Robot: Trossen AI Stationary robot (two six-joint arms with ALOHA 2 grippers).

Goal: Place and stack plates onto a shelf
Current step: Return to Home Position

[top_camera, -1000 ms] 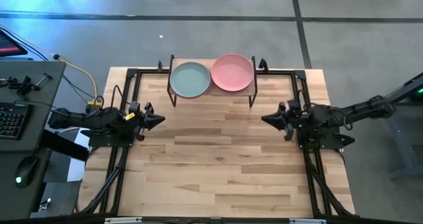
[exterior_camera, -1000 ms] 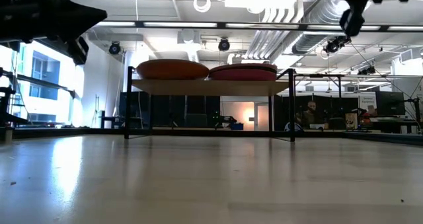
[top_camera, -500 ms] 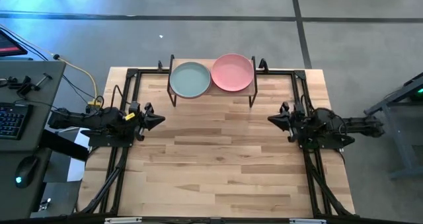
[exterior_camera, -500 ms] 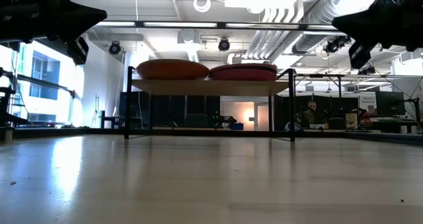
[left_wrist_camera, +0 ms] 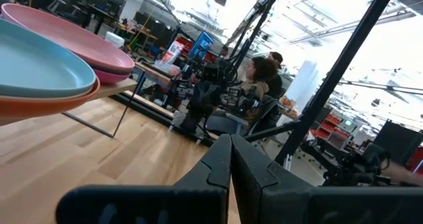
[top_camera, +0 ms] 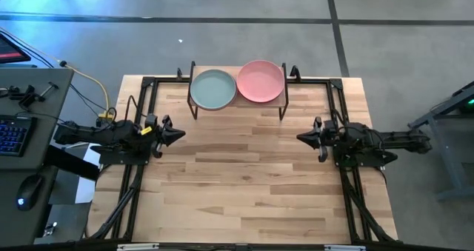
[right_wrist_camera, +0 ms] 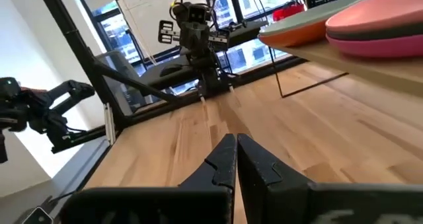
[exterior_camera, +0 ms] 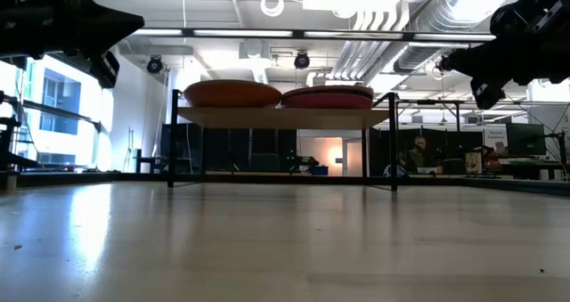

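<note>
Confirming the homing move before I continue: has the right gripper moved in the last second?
Yes. In the low view the right gripper has come down from the picture's top edge toward the level of the shelf, staying right of it.

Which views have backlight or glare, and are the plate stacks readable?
Low view: ceiling lights backlight everything; left gripper and right gripper are silhouettes, yet the plates on the shelf read clearly. Left wrist view: ceiling blown out beyond the teal plate. High view: evenly lit, no glare on the table.
</note>
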